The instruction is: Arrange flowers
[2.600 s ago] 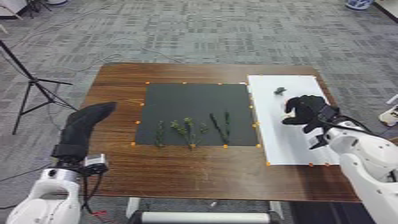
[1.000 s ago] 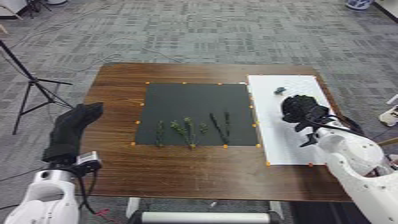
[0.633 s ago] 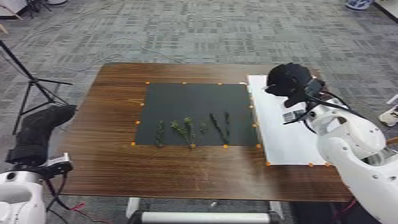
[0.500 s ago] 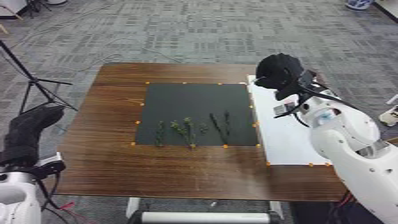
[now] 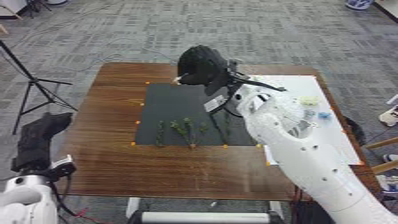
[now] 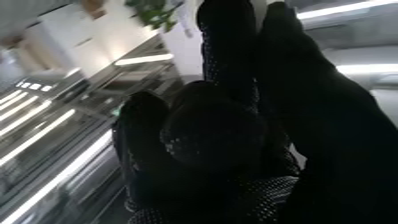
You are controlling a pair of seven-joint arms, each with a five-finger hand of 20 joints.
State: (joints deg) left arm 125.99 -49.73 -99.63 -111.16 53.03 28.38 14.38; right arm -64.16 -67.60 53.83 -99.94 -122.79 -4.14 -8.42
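While the right hand (image 5: 202, 66) is above the far edge of the dark mat (image 5: 160, 106), the green stems (image 5: 182, 132) lie on this mat, closer to the robot than the hand. This hand is open only a little, but I cannot tell whether it holds the green leaves (image 6: 155, 11) near it in the right wrist view. To its right, a small yellowish thing (image 5: 309, 100) and a small blue thing (image 5: 324, 115) are on the white board (image 5: 342, 145). The left hand (image 5: 41, 140) is by the table's (image 5: 111, 102) left edge, its state unclear.
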